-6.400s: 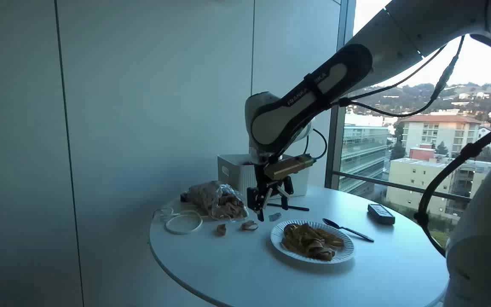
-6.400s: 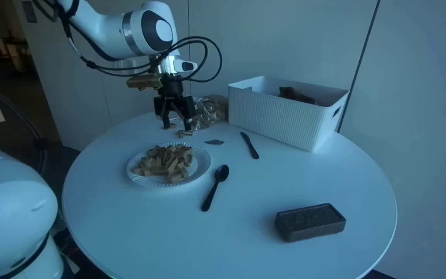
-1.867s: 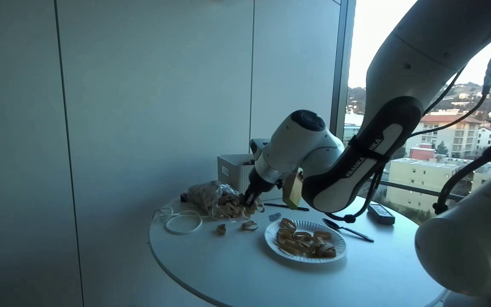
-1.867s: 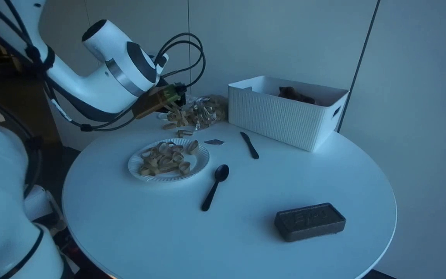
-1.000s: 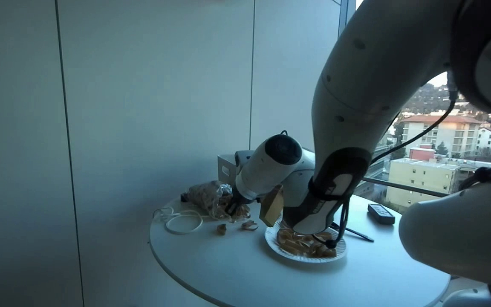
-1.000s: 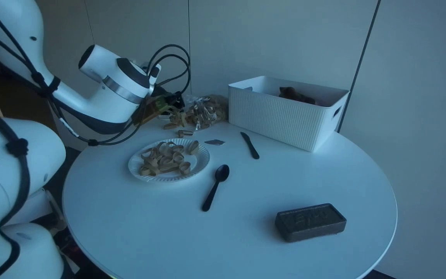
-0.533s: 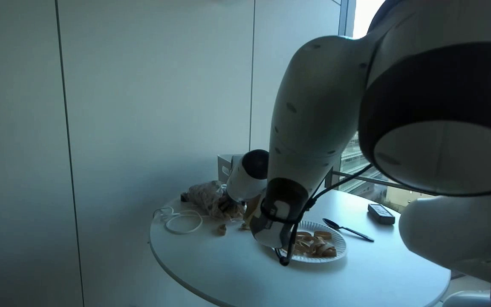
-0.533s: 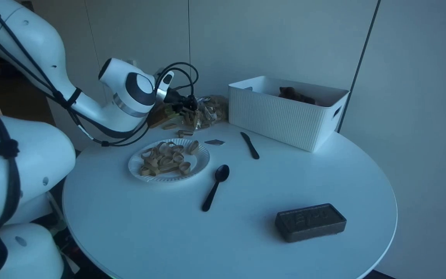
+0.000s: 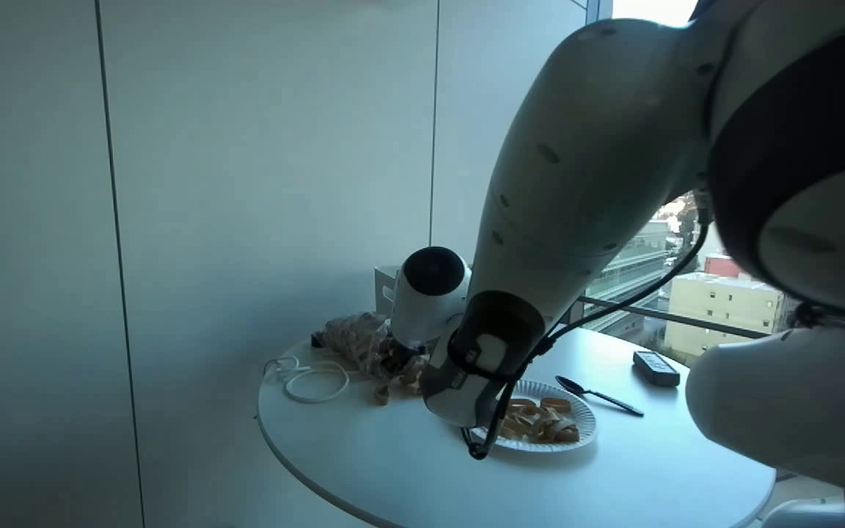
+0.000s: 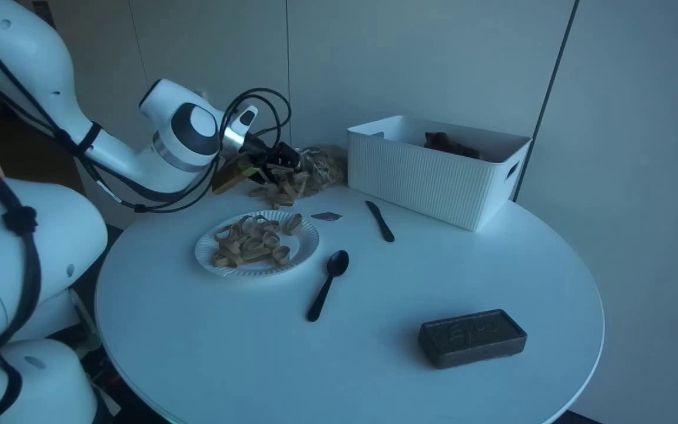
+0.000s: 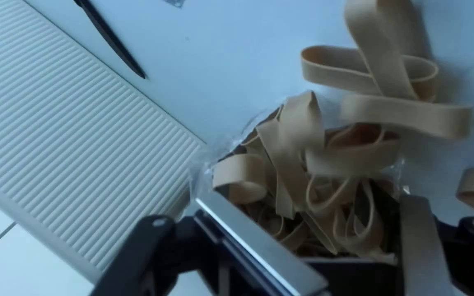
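- Tan rubber bands (image 11: pixel 298 127) are crowding the open mouth of a clear plastic bag (image 9: pixel 349 337), which is lying on the white table (image 10: pixel 227 341).
- Looser bands (image 11: pixel 379 57) are spilling onto the tabletop at that mouth, some of them looking blurred in the wrist view.
- Black and metal, the gripper (image 11: pixel 319 213) is leaning in at the bag's mouth, its jaws standing well apart with bands showing between them; whether it is touching any, I am not managing to tell.
- Behind it, the white arm (image 10: pixel 189 135) is bending low over the table.
- Just beside the bag, a ribbed white bin (image 10: pixel 421 182) is standing upright, a brown thing (image 10: pixel 452 145) showing inside.
- Near the bag, a pale cable (image 9: pixel 310 400) is lying in a loop.
- Farther out, a white plate (image 10: pixel 306 247) is holding a heap of similar bands (image 10: pixel 251 241).
- Between plate and dark knife (image 10: pixel 379 220), a flat grey scrap (image 10: pixel 326 216) is lying; a dark spoon (image 10: pixel 327 284) is resting just beside the plate.
- Well apart, a dark block (image 10: pixel 471 337) is sitting toward the table's edge.
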Available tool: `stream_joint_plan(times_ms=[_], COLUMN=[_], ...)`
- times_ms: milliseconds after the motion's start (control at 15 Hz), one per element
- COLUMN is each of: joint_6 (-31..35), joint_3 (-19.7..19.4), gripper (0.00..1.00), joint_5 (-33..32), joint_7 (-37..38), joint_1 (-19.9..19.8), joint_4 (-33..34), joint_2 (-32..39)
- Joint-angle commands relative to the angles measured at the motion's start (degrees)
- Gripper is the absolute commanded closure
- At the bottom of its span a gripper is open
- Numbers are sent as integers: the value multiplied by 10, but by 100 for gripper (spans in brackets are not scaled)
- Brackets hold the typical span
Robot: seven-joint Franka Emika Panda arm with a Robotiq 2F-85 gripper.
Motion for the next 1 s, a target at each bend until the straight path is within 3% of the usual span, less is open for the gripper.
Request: stream_joint_plan(times_ms=[0, 200, 333, 533, 667, 933], joint_6=[-7, -39, -86, -153, -264, -462], joint_3=[-127, -254, -338, -467, -555, -621], gripper=[0, 0, 0, 0, 0, 0], joint_5=[7, -4, -16, 62, 115, 92], joint_7=[-52, -99, -141, -271, -330, -333], joint_1=[136, 254, 314, 439, 514, 501], joint_4=[-65, -108, -93, -93, -93, -85], joint_2=[42, 77, 102, 131, 93, 28])
